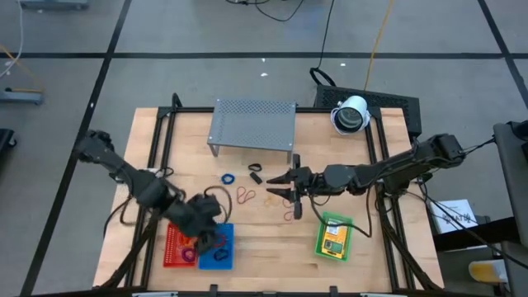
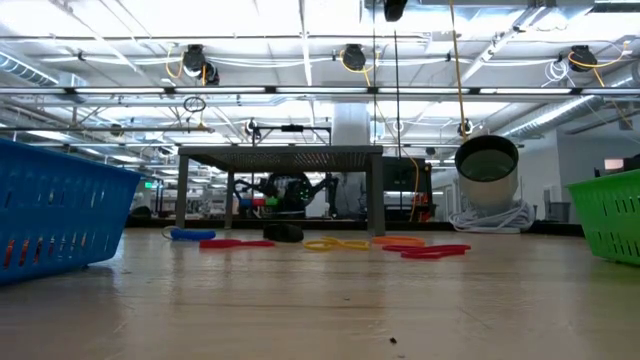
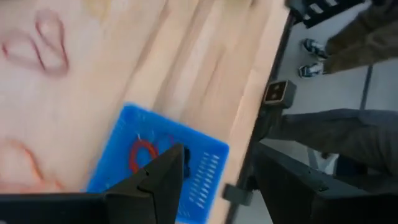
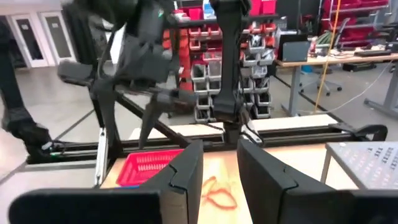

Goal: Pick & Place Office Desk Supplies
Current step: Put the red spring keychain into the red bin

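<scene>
Loose supplies lie flat on the wooden table in front of the grey shelf: a blue ring (image 1: 227,177), a black clip (image 1: 254,173), red rubber bands (image 1: 246,195), orange bands (image 1: 272,198) and another red band (image 1: 290,216). The low view shows them in a row: ring (image 2: 190,235), clip (image 2: 283,233), orange bands (image 2: 335,243). Yellow-orange packets (image 1: 333,239) lie in the green basket. My left gripper (image 1: 210,235) hovers open over the blue basket (image 3: 155,168), which holds a red band (image 3: 143,152). My right gripper (image 1: 276,188) is open, level above the bands, pointing toward the table's left; its wrist view shows a red band (image 4: 217,194) below its empty fingers (image 4: 219,168).
The red basket (image 1: 176,246) and blue basket (image 1: 216,246) stand side by side at the near left, the green basket (image 1: 334,237) at the near right. A grey perforated shelf (image 1: 252,124) stands at the far middle, with a white cup-like container to its right. A person's legs (image 3: 348,31) show beyond the table.
</scene>
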